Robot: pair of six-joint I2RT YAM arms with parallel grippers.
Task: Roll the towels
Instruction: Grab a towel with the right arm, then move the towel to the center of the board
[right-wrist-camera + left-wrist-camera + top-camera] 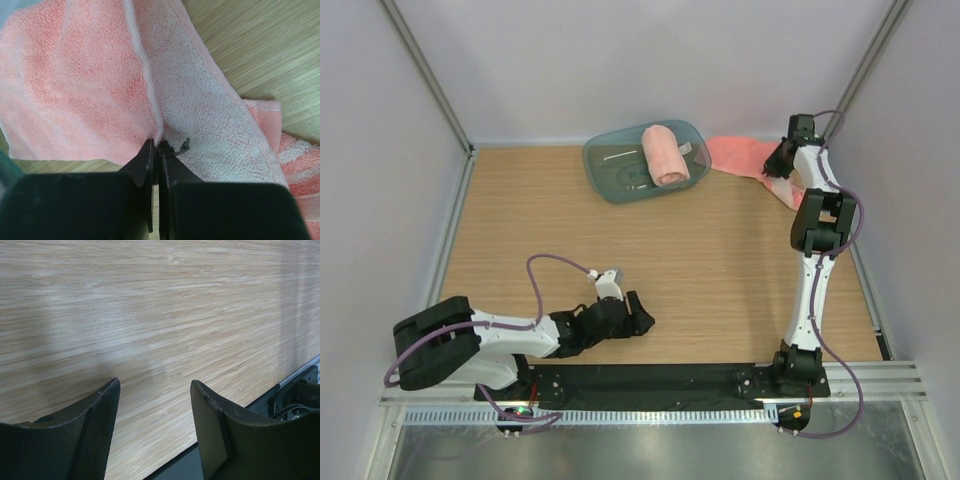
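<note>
Right wrist view shows the right gripper (159,146) pinched on a ridge of the salmon towel (90,85), which spreads ahead of it at the table's (260,45) far right; the left gripper (155,384) gapes, empty.

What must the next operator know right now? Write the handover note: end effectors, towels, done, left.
Left end effector: open, empty, low over the bare table near its base.
Right end effector: shut, pinching a fold of the unrolled towel at the far right.
Rolled towel: lying in the teal tub.
Done: one towel rolled.
Left: roll the second towel, which lies rumpled right of the tub.
</note>
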